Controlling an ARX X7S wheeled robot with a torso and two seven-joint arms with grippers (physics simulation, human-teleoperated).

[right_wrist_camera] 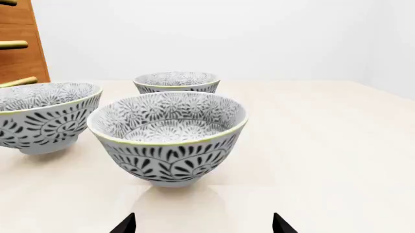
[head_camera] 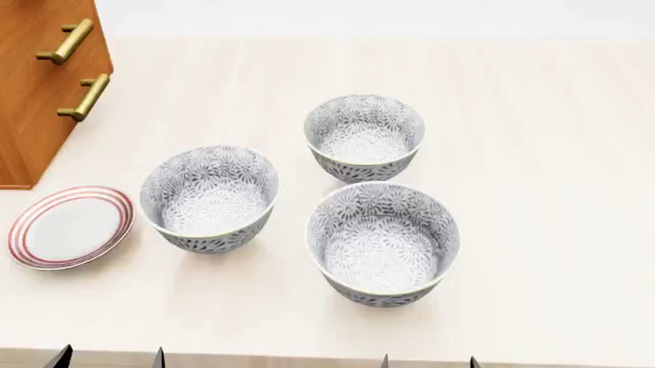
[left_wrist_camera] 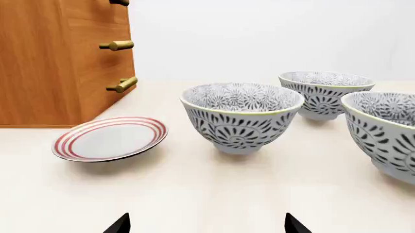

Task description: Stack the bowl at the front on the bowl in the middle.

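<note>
Three patterned grey-and-white bowls stand on the pale table. The front bowl [head_camera: 384, 244] [right_wrist_camera: 168, 137] is nearest me, directly ahead of my right gripper [head_camera: 429, 362] [right_wrist_camera: 203, 226], which is open and holds nothing. The middle bowl [head_camera: 210, 197] [left_wrist_camera: 241, 117] stands to the left, a little further back, ahead of my left gripper [head_camera: 110, 359] [left_wrist_camera: 207, 226], also open and holding nothing. The back bowl [head_camera: 363, 138] is farthest. Both grippers hover at the table's front edge, apart from the bowls. All bowls are upright, and none touches another.
A red-rimmed white plate [head_camera: 70, 227] [left_wrist_camera: 110, 138] lies at the left. Behind it stands a wooden drawer cabinet [head_camera: 41, 100] with brass handles [head_camera: 84, 97]. The table top [head_camera: 553, 153] extends to the right of the bowls.
</note>
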